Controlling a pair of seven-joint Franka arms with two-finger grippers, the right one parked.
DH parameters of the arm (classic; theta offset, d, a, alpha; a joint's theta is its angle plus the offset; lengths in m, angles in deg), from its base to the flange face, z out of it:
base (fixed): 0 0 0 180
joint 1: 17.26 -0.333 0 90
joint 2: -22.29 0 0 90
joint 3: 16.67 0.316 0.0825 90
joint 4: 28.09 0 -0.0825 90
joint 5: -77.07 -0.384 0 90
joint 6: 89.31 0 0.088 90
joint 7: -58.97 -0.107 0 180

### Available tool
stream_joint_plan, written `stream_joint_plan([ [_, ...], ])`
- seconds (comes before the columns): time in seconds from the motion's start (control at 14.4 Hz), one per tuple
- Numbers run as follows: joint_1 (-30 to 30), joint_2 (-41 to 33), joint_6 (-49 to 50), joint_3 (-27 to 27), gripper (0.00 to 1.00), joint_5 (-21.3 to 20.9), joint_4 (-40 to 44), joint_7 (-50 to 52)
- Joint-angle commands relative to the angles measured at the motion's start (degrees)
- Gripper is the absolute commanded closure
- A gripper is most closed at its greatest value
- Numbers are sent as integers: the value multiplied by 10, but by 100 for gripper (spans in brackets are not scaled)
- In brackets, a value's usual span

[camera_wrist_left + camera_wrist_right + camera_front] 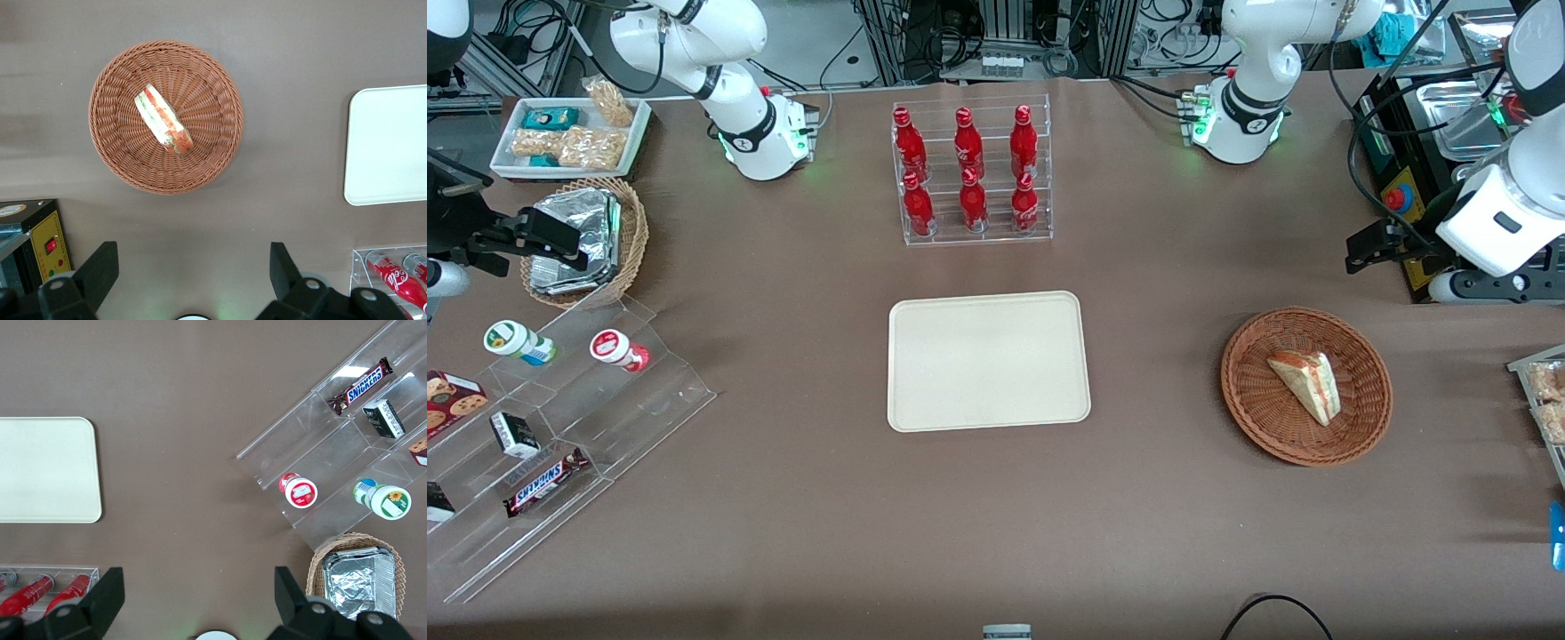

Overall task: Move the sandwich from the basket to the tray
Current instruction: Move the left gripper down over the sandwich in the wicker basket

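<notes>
The sandwich (1307, 385) (163, 119), a clear-wrapped white wedge with red and green filling, lies in the wide reddish-brown wicker basket (1254, 418) (200, 167). The cream tray (988, 361) (390, 143) lies flat and bare at the table's middle. My left gripper (1360, 253) (192, 267) hangs well above the table, farther from the front camera than the basket and apart from it. It is open, and only bare tablecloth shows between its dark fingers (100, 270).
A clear rack of red bottles (971, 173) (393, 273) stands farther back than the tray. A black and yellow box (1400, 191) (40, 243) sits beside my gripper. Toward the parked arm's end are a foil-packet basket (631, 240) and clear snack steps (560, 427).
</notes>
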Motion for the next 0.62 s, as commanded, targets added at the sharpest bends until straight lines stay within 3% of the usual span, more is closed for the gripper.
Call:
stream_joint_plan([
  [0.0,3,5,7,4,0,-26,-8,-18],
  [0.28,-22,41,-92,8,0,-28,-83,-21],
  [0.56,-53,70,-315,11,0,-24,-216,-15],
])
